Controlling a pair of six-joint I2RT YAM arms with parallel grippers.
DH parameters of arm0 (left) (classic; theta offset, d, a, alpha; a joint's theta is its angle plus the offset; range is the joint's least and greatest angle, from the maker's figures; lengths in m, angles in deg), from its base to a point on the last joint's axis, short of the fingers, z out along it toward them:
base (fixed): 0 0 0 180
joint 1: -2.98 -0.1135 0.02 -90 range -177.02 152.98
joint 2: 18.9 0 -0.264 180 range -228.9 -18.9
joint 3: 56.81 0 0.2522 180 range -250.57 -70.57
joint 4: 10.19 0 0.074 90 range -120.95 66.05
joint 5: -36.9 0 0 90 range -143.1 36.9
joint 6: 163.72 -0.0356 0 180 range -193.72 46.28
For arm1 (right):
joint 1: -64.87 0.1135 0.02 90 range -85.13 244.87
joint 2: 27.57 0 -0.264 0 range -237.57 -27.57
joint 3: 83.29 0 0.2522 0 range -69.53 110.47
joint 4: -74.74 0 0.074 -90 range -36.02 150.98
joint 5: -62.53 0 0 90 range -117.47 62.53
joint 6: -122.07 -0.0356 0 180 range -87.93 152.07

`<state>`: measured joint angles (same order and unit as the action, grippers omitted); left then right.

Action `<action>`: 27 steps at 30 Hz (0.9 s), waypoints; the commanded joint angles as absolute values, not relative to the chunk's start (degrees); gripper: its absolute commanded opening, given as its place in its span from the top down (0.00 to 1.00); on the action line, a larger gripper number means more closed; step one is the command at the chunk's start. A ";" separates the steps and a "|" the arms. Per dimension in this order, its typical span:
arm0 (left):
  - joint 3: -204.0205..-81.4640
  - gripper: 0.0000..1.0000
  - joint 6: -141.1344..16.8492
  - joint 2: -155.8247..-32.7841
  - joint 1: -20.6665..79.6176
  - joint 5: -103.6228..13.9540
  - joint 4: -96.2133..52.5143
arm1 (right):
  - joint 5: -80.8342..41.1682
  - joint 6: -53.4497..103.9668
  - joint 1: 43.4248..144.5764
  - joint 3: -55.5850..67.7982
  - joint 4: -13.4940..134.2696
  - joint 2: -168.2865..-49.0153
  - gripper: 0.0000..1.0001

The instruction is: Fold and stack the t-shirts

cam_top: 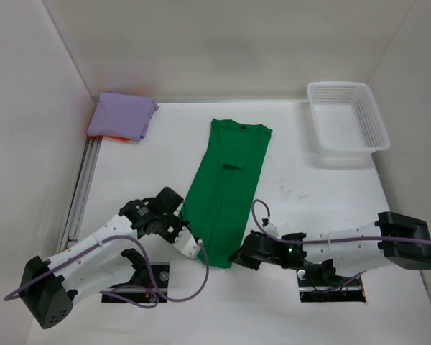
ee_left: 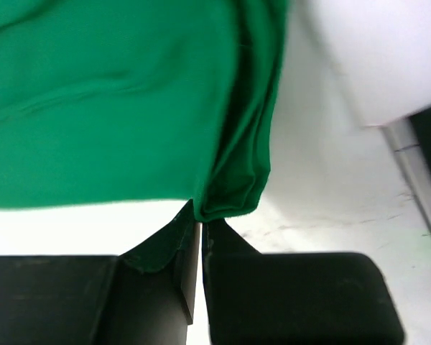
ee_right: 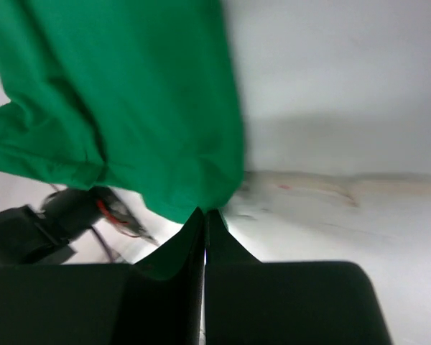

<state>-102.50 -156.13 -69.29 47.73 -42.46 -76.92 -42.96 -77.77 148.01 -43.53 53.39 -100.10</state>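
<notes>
Lying long and narrow in the middle of the white worktop [cam_top: 302, 194]: a green t-shirt [cam_top: 226, 180], folded in from both sides, with the collar at the far end and the bottom edge at the near end. Mostly flat, with a few soft wrinkles down the middle. Pinched at the near left corner by the left tool [cam_top: 198, 253], shut tight on a bit of the green cloth. Pinched at the near right corner by the right tool [cam_top: 238, 257], shut tight on the cloth as well. Up close from the left wrist: the tool [ee_left: 201, 223] pressed together, with a small green fold squeezed in it and the rest of the shirt spread out past it. Up close from the right wrist: much the same, the tool [ee_right: 205, 215] closed on the green edge, with bare worktop off to one side. Far away in the back left corner: a pale purple t-shirt [cam_top: 121, 115], folded into a neat square. Under it: an orange t-shirt [cam_top: 116, 137], with only a thin strip peeking out at the near edge. Far away in the back right corner: a white basket [cam_top: 337, 88], well apart from the green t-shirt.
</notes>
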 commanded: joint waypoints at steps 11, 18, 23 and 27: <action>-129.35 1.00 -145.63 -92.09 29.39 -26.29 -75.03 | -38.47 -53.64 122.42 -35.96 49.82 -87.86 1.00; -139.82 0.98 -138.15 -104.49 27.37 -26.46 -64.92 | -31.79 -43.61 107.12 -32.88 50.70 -90.14 1.00; -146.06 0.97 -134.11 -111.88 26.93 -27.34 -61.57 | -27.83 -38.07 101.13 -29.45 52.02 -95.76 1.00; -149.58 0.95 -132.87 -116.88 26.75 -29.54 -61.22 | -25.55 -35.08 97.53 -26.82 53.42 -101.12 1.00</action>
<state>-146.08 -136.86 -115.19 27.34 -29.85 -63.28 -28.51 -40.55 99.37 -30.15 50.74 -98.57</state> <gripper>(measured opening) 0.048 0.010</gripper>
